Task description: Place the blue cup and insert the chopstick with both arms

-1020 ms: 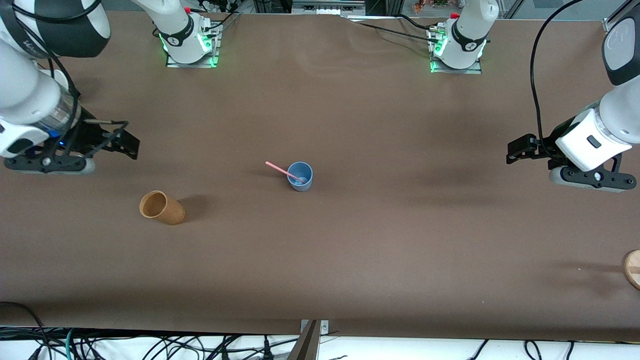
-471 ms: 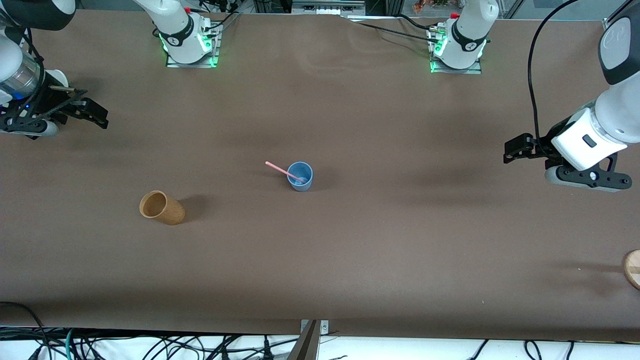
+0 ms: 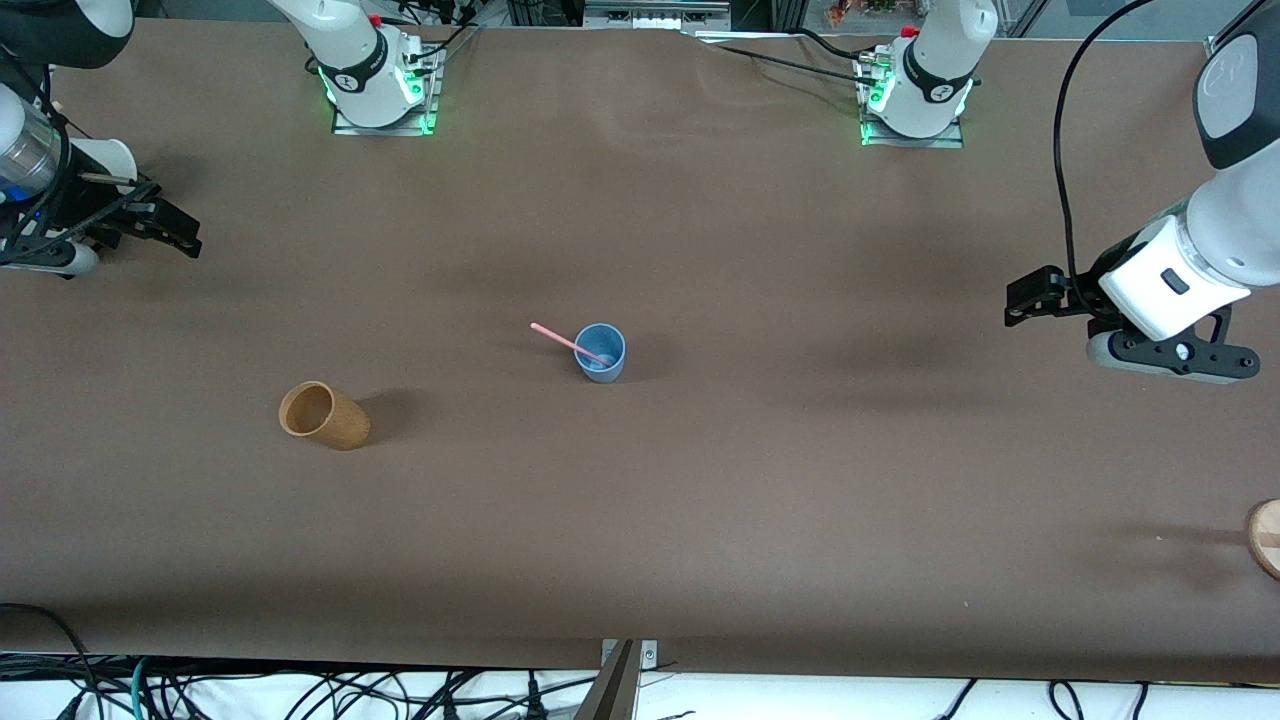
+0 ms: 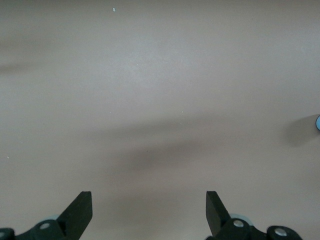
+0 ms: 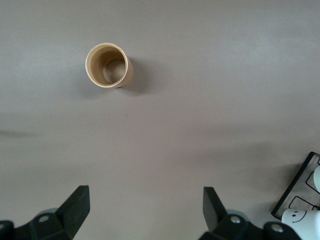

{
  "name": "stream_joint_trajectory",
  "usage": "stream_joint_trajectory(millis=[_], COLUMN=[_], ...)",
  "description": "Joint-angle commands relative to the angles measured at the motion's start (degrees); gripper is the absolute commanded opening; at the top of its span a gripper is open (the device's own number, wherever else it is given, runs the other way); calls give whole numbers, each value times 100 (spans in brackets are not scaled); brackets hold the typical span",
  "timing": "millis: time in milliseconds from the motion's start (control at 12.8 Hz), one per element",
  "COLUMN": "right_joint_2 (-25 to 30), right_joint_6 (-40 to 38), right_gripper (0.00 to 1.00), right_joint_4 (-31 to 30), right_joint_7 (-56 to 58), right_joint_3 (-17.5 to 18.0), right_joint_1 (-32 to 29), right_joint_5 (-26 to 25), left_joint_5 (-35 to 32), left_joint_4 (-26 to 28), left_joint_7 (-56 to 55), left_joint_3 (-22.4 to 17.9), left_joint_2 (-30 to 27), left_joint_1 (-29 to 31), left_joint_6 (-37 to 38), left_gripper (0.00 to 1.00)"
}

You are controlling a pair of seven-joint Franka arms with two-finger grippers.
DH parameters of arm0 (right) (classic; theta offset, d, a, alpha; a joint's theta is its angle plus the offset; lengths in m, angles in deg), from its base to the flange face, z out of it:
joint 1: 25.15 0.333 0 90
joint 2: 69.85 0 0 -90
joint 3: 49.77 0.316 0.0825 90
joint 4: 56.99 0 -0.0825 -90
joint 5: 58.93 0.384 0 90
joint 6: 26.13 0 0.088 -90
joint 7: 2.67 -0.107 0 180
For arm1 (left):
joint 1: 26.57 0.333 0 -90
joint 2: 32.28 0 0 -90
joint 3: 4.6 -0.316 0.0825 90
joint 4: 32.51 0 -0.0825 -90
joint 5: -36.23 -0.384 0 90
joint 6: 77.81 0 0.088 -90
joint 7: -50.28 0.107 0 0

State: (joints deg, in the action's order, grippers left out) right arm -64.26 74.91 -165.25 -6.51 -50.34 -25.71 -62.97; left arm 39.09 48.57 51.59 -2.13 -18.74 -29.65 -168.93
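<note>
The blue cup stands upright near the middle of the table. The pale-pink chopstick rests in it, leaning out over its rim toward the right arm's end. A sliver of the cup shows at the edge of the left wrist view. My left gripper is open and empty, up over bare table at the left arm's end. My right gripper is open and empty, over the table at the right arm's end. Both are well away from the cup.
An orange-brown cup stands upright nearer the front camera toward the right arm's end; it also shows in the right wrist view. A white cup sits by the right gripper. A wooden object lies at the left arm's end.
My right gripper has drawn back toward the right arm's end and the bases' side. My left gripper has shifted slightly. Cup and chopstick have not moved.
</note>
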Motion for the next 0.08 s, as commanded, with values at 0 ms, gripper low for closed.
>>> stream_joint_trajectory(millis=[0], right_joint_2=[30], right_joint_6=[38], right_gripper=[100], right_joint_4=[7], right_joint_7=[164], right_joint_3=[145], right_joint_1=[-155], right_joint_5=[61], left_joint_5=[119], left_joint_4=[-197], left_joint_7=[27], left_joint_3=[-27], left_joint_2=[131], left_joint_1=[-17], left_joint_6=[24], left_gripper=[100])
